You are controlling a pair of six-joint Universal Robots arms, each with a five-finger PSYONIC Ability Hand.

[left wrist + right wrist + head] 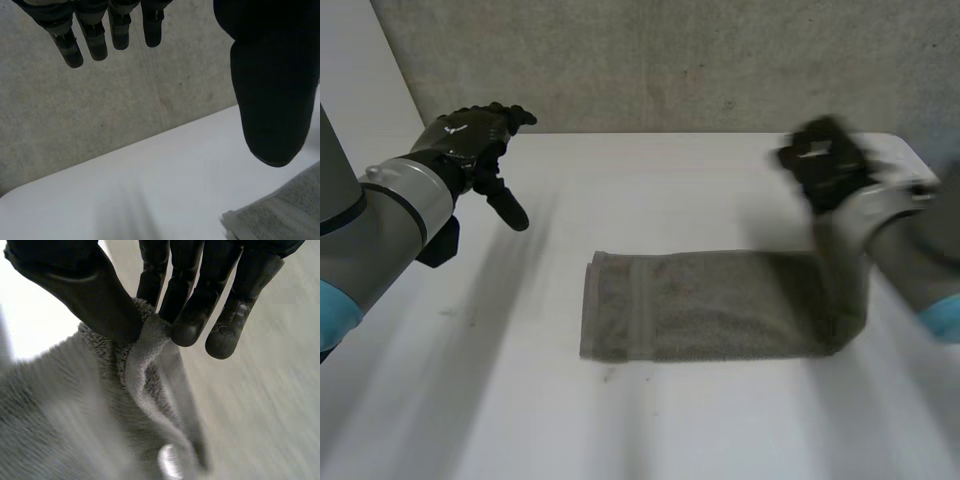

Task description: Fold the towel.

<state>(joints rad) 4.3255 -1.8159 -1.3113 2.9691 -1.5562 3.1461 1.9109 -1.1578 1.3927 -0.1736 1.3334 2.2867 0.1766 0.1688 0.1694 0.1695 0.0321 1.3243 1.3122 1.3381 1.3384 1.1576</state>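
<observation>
A grey towel (700, 305) lies folded in a long strip across the middle of the white table (650, 190). My right hand (828, 165) is raised above the strip's right end and pinches that end between thumb and fingers; the cloth hangs from it down to the table. Up close, the towel's hemmed edge (142, 352) is bunched between the thumb (95, 295) and the fingers (192, 315). My left hand (480, 135) hovers open over the table's far left, well away from the towel. A corner of the towel (280, 212) lies below its thumb (272, 90).
A concrete wall (670, 60) runs behind the table's far edge. Bare table surface lies in front of the towel and to its left.
</observation>
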